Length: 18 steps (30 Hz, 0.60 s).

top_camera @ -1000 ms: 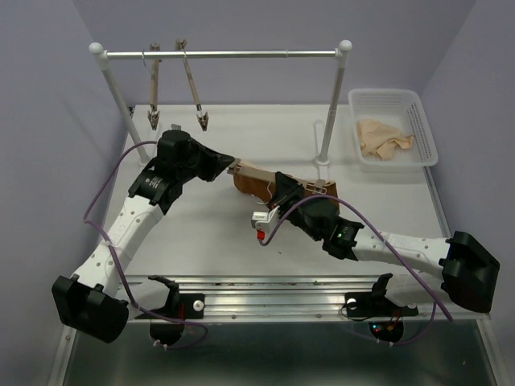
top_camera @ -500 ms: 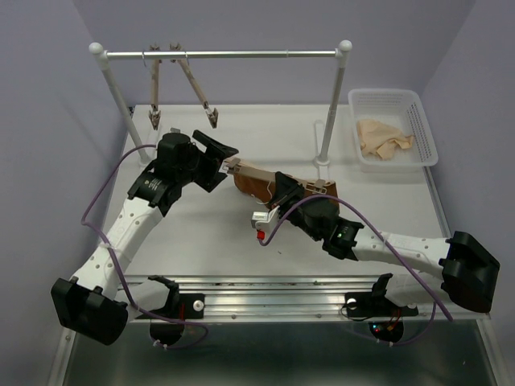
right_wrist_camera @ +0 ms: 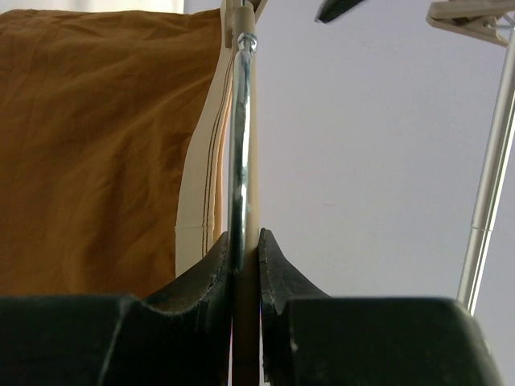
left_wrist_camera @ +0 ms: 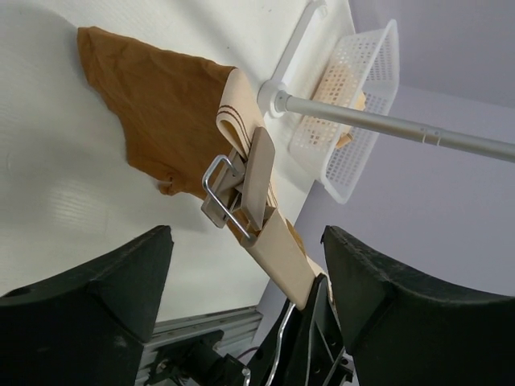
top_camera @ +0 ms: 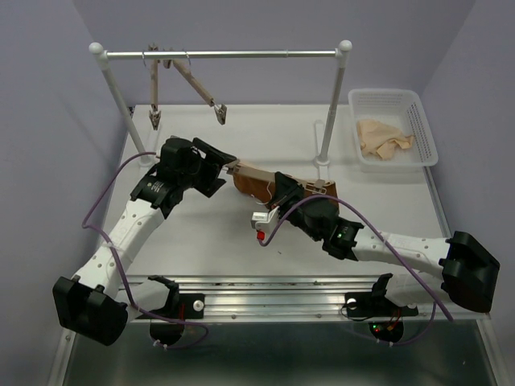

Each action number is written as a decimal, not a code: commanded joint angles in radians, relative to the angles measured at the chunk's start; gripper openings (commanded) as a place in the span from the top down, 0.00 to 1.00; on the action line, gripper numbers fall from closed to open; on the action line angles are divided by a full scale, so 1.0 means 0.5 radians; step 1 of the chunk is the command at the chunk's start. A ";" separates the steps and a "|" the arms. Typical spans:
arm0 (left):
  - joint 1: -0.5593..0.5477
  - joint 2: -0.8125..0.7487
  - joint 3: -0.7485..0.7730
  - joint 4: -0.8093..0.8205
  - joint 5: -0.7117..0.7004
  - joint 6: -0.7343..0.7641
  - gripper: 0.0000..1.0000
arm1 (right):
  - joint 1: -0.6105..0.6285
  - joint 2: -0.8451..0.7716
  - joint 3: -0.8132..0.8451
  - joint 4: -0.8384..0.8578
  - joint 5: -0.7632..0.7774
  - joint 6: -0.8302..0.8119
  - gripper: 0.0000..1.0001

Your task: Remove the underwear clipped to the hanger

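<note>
The hanger [top_camera: 310,186], a pale wooden bar, lies slanted above the table with the rust-brown underwear [top_camera: 251,186] draped under it. My right gripper [top_camera: 283,193] is shut on the bar's middle. The right wrist view shows its pads [right_wrist_camera: 211,269] pinching the wood and the wire hook [right_wrist_camera: 241,145], beside the underwear [right_wrist_camera: 96,145]. My left gripper [top_camera: 216,163] is open at the bar's left end. In the left wrist view the hanger [left_wrist_camera: 286,249] points between the wide-apart fingers [left_wrist_camera: 88,293], and its metal clip [left_wrist_camera: 241,189] sits over the waistband of the underwear [left_wrist_camera: 161,104].
A clothes rack's rail [top_camera: 225,55] crosses the back, with two bare clip hangers [top_camera: 201,90] dangling at its left end. Its right post [top_camera: 328,121] stands just behind the hanger. A white basket [top_camera: 418,121] holding a pale beige cloth [top_camera: 385,137] sits at the back right.
My left gripper has opened from shut and sunk slightly, staying at the hanger's left end. One bare hanger on the rail has swung to the right. The right arm has not moved.
</note>
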 commanded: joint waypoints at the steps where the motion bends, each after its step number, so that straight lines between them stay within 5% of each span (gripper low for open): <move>1: 0.009 -0.048 -0.050 0.116 -0.027 -0.031 0.27 | 0.031 -0.009 0.035 0.154 0.000 -0.011 0.99; 18: 0.016 -0.036 -0.154 0.251 0.025 -0.009 0.46 | 0.050 -0.033 0.035 0.151 0.003 0.017 0.99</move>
